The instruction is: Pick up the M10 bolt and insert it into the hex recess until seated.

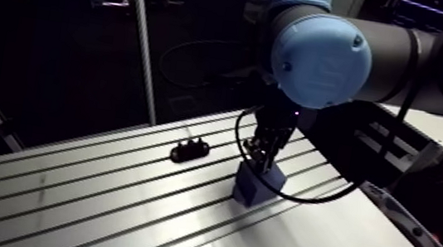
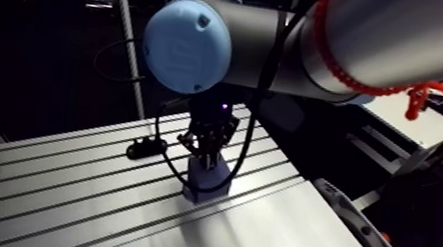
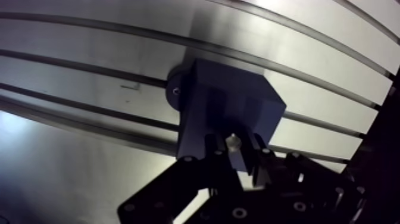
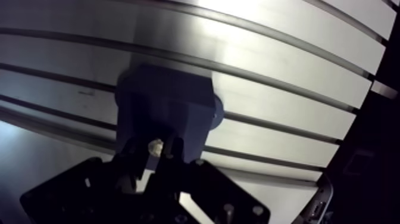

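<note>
Nearest, in the wrist view: pinching the M10 bolt [image 3: 233, 141] between the two dark fingers [image 3: 209, 152] of the gripper [image 3: 233, 154], drawn in against its sides, the narrow gap between them filled by the bolt. Seen end-on there as a small pale metal round, right between the fingertips. Pointing down at the dark blue block [image 3: 229, 110] directly beneath, over the nearer part of its top face. Cannot tell whether touching the block or just above it. Cannot make out the hex recess either, hidden under fingers and bolt.

Just past the fingers: set flat on the slotted aluminium table [image 3: 89, 47], straddling one of the dark slots, with a round tab [image 3: 174, 92] jutting from the block's base on one side and resting on the table.

Further out, in the arm view: coming straight down from the wrist onto the same block, roughly mid-table. Beyond the block and well apart from it, toward the table's far edge: a small black object [image 1: 190, 151], low and elongated, lying on the surface, too dark to name.
</note>
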Robot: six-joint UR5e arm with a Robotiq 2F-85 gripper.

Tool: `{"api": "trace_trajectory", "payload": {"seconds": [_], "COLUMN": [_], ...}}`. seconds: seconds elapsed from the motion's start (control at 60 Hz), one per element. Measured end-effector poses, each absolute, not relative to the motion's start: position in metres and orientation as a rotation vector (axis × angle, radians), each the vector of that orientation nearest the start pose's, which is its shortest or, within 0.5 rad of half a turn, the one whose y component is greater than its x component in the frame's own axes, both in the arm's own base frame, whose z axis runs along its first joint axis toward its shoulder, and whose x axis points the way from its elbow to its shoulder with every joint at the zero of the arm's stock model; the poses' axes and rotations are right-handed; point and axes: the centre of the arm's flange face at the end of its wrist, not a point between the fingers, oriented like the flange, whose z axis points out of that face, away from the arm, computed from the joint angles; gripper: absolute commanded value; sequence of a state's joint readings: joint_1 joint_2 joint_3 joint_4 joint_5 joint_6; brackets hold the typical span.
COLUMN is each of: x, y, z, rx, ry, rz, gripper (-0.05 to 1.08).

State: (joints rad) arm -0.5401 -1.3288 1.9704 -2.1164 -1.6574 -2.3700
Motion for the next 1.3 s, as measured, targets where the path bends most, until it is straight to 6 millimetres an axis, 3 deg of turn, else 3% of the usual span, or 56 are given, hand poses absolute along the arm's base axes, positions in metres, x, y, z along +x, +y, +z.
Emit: {"api": "trace_trajectory", "payload": {"seconds": [1.217,1.283,1.3], "x": [-0.4967,-0.4965,-0.4964], "y": [0.1517,0.1515,0.1514], "z": [0.2323,0.2327,0.2328], "rx": [-0.794,-0.809,-0.812], "ry": [2.914,2.91,2.909], "rz": [-0.021,-0.021,-0.021], "gripper": [0.74,0.67,0.52]}}
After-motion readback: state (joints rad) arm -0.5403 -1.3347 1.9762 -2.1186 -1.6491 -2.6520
